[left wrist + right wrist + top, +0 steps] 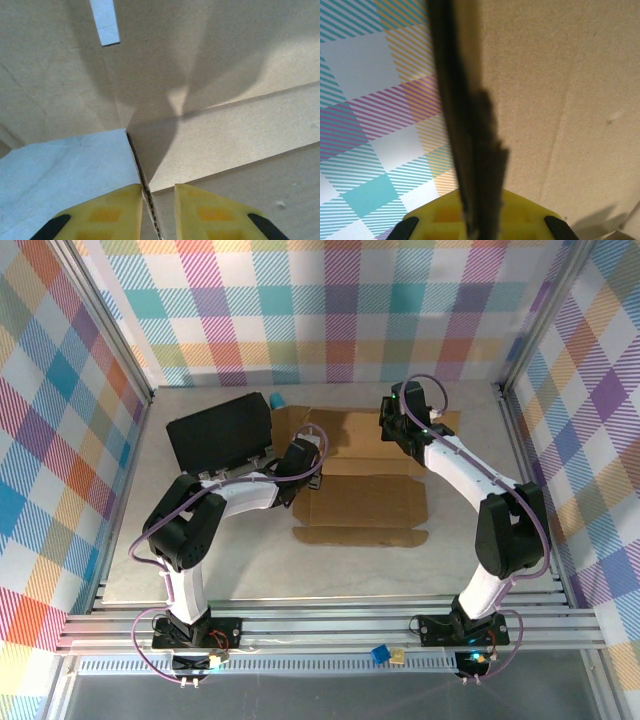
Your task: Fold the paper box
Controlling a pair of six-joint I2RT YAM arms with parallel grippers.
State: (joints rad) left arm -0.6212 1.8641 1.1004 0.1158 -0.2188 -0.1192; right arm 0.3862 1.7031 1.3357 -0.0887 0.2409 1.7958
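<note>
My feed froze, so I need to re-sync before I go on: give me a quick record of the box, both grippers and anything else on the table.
paper box: brown cardboard, unfolded, near panels flat on table
left gripper: slightly open, straddling a cardboard edge, box's left side
right gripper: shut on cardboard edge, box's far right
black case: far left, beside box
small blue object: far side, by the case

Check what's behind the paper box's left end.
A small blue object sits just behind it, by a black case on the left. The case and paper box meet in plain view, just beyond the left arm.
</note>
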